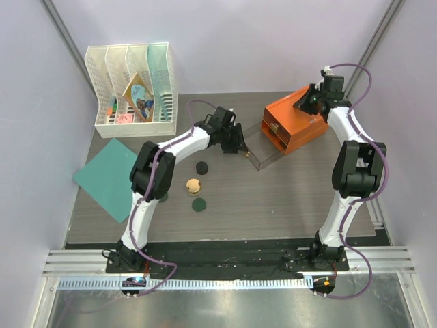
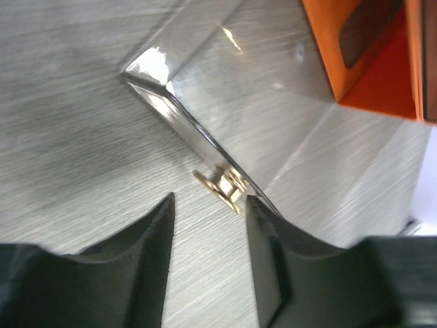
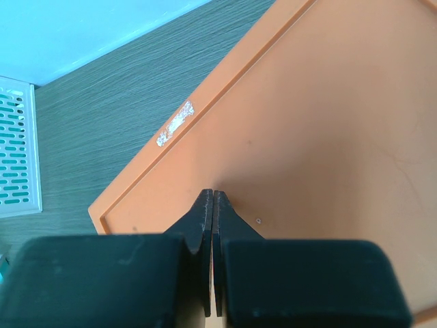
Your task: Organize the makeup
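Of the makeup, a black jar [image 1: 202, 167], a tan round compact [image 1: 194, 185] and a dark-green disc [image 1: 199, 204] lie on the table near its middle. A second dark-green disc [image 1: 163, 197] peeks out from under my left arm. My left gripper [image 1: 240, 147] [image 2: 208, 205] is open and empty, and the small gold handle [image 2: 222, 186] of the clear drawer [image 1: 263, 153] sits just past its fingertips. My right gripper [image 1: 311, 102] [image 3: 213, 193] is shut, its tips resting on the top of the orange drawer box [image 3: 307, 123].
The orange drawer box [image 1: 295, 123] stands at the back right, its clear drawer pulled out toward the left. A white file rack [image 1: 130, 85] holding small items stands at the back left. A teal sheet [image 1: 108, 179] overhangs the table's left edge.
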Robot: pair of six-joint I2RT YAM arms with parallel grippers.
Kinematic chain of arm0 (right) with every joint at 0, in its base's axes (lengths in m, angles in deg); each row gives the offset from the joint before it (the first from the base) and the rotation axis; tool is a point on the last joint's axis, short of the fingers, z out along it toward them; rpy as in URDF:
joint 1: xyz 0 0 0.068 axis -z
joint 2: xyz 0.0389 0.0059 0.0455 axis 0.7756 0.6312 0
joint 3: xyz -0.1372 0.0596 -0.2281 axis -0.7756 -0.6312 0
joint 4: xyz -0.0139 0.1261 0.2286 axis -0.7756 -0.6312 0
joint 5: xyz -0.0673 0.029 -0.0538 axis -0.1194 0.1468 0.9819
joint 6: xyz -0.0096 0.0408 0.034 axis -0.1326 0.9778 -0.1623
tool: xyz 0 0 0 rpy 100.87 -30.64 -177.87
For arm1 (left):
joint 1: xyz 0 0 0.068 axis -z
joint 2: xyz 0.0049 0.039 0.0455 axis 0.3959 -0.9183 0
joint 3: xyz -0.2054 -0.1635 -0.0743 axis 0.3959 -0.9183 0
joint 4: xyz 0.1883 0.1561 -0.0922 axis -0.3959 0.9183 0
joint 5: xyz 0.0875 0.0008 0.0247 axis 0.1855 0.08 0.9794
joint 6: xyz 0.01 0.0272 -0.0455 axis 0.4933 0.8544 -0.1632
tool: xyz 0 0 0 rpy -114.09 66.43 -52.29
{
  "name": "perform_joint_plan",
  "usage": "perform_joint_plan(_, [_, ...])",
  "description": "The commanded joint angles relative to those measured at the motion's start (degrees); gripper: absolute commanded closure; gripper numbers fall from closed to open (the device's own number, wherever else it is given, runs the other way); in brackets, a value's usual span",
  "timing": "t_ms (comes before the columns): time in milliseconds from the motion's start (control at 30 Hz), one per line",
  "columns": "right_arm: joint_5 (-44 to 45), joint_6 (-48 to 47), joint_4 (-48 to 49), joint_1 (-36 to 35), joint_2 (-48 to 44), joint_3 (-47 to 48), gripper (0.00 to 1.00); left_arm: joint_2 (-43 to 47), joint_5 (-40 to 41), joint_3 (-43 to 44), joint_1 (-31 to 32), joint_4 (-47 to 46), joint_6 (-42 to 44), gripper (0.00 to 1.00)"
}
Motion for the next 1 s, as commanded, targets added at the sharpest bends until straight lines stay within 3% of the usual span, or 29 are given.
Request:
perform_joint_plan(0, [7.92, -3.37, -20.66, 0.21, 11.17, -6.66, 0.99, 7.27, -1.45, 2.94, 0.35, 1.2, 11.0, 0.5])
perform_joint_plan(267, [8.01, -3.46, -20.66, 0.21, 11.34, -6.66, 0.99, 16.07, 8.39, -0.04, -0.26, 15.86, 23.23, 0.44])
perform_joint_plan(533, [8.01, -3.54, -20.66, 0.3, 11.69, -6.74, 0.99, 23.28, 18.58, -11.46, -1.75, 21.33, 23.77, 0.31])
perform_joint_plan(967, [8.01, -3.54, -20.31, 0.21, 11.61, -8.06, 0.99, 13.89, 19.47, -9.89, -3.87, 25.28, 20.96, 0.28])
